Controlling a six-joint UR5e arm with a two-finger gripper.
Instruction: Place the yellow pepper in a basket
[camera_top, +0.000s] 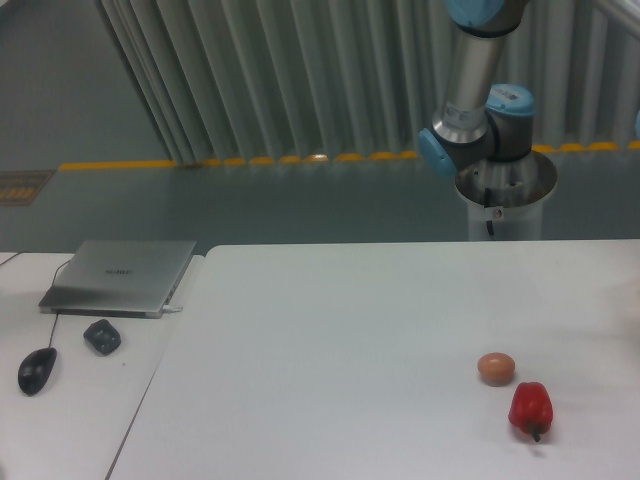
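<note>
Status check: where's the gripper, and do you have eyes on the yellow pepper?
Gripper out of frame. No yellow pepper or basket in view. Table holds only red pepper and tan ball.

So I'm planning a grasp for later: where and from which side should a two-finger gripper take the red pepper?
Probably from above, jaws closing across the red pepper's broad lobed body. It lies on its side on the white table, its dark stem pointing toward the camera, so the stem makes a poor hold. The tan-orange ball sits apart at its upper left, leaving room. The gripper is not in view.
</note>
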